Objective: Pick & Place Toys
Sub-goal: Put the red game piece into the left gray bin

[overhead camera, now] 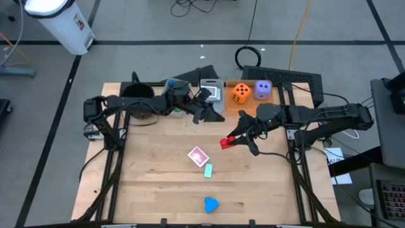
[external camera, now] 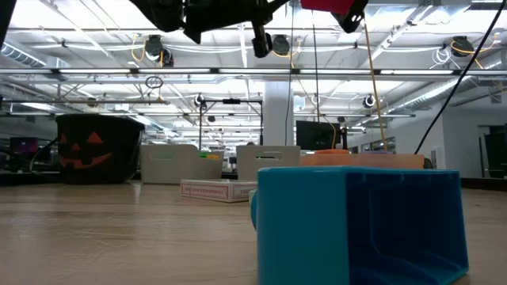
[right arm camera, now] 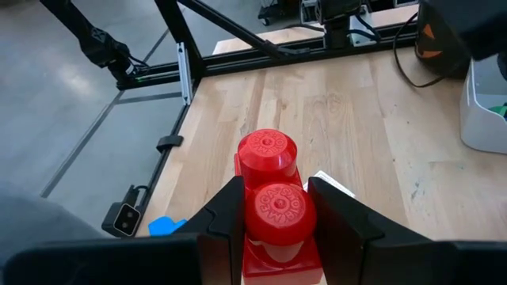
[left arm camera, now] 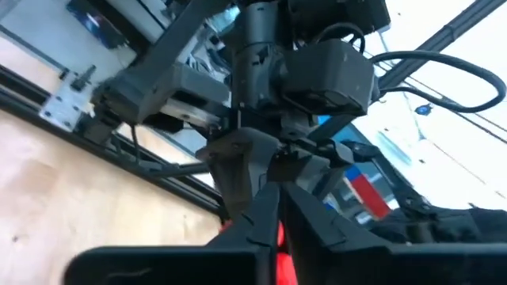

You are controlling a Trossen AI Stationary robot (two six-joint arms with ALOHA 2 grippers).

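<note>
High view, showing the pale wooden table (overhead camera: 152,183) and, above its centre, the right gripper (overhead camera: 235,140) clenching the red studded plastic block (overhead camera: 227,143). Block's long axis running along the fingers, studs facing the wrist camera. Left gripper (overhead camera: 205,109) hovering near the clear bins, finger state not discernible. Lying below: pink-backed playing card (overhead camera: 198,156), glossy blue plastic block (overhead camera: 211,204).

- Red block (overhead camera: 227,142), two round studs on top, lifted above the counter (overhead camera: 158,177).
- Orange die (overhead camera: 240,92) and purple die (overhead camera: 262,89) side by side at the far edge.
- Pink-backed card (overhead camera: 198,156) mid-counter, light blue block (overhead camera: 208,170) just beside it.
- Blue block (overhead camera: 211,204) near the front edge.
</note>
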